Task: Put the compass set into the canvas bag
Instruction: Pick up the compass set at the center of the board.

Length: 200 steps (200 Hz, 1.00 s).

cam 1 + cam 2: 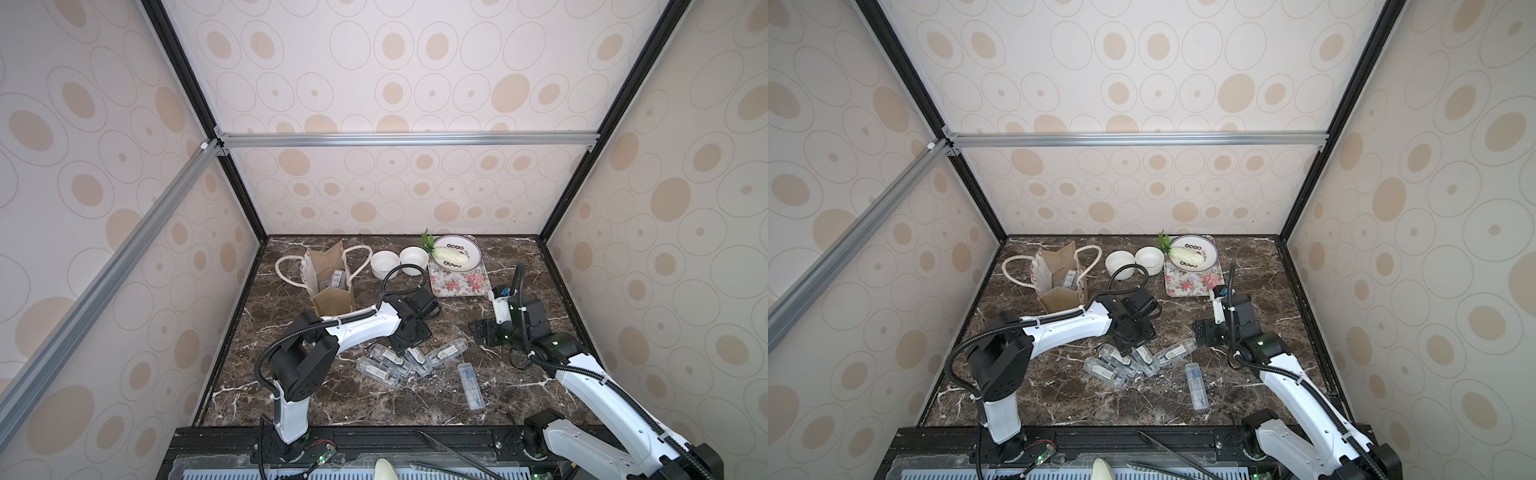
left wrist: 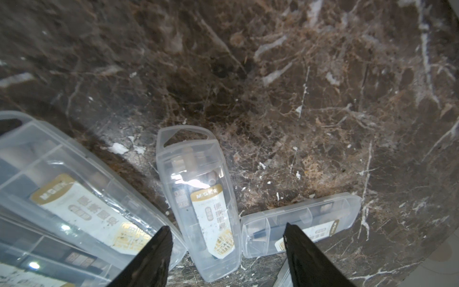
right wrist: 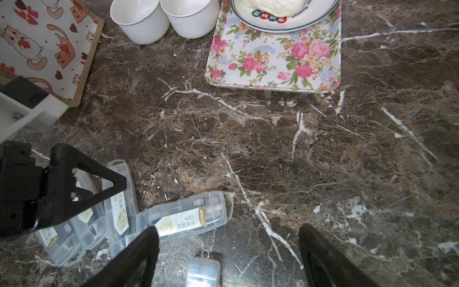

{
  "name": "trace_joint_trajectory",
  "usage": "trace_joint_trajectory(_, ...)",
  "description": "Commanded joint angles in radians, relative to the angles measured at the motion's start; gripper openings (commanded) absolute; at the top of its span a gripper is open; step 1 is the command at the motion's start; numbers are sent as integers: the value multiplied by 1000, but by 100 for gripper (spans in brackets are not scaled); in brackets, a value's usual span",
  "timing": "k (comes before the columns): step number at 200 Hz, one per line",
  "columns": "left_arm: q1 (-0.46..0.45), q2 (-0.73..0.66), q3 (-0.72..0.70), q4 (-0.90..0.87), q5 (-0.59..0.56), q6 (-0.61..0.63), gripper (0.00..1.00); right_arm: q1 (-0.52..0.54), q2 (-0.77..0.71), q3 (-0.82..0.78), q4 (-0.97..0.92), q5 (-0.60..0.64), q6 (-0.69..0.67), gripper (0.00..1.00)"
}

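Observation:
Several compass sets in clear plastic cases with white-and-gold labels lie in a loose pile (image 1: 415, 359) at the middle of the marble table. My left gripper (image 2: 227, 238) hangs open just above that pile, its black fingers on either side of one upright-lying case (image 2: 198, 198) without touching it. My right gripper (image 3: 228, 238) is open and empty over bare marble to the right of the pile, near another case (image 3: 188, 216). The canvas bag (image 1: 328, 274) stands open at the back left, rope handles splayed, with a clear case (image 1: 336, 279) inside it.
A small clear case with blue contents (image 1: 471, 384) lies alone right of the pile. Two white bowls (image 1: 385, 264) sit beside the bag. A floral tray (image 1: 459, 284) carries a plate (image 1: 471, 259) with a cabbage. Long tweezers (image 1: 449, 453) rest on the front rail.

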<state>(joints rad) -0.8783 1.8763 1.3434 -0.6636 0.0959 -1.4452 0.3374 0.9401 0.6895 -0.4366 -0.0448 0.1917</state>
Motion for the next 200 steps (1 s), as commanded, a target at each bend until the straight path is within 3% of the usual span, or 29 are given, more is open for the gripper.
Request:
trace_joint_trajectory(1, -10, 29, 18, -33, -39, -51, 72, 5, 6, -24, 8, 2, -24, 90)
trace_joint_trajectory(99, -11, 70, 18, -46, -10, -74, 69, 6, 37, -28, 28, -4, -40, 90)
trace_joint_trajectory(200, 2, 138, 57, -52, 19, -57, 57, 5, 68, -27, 32, 3, -57, 90)
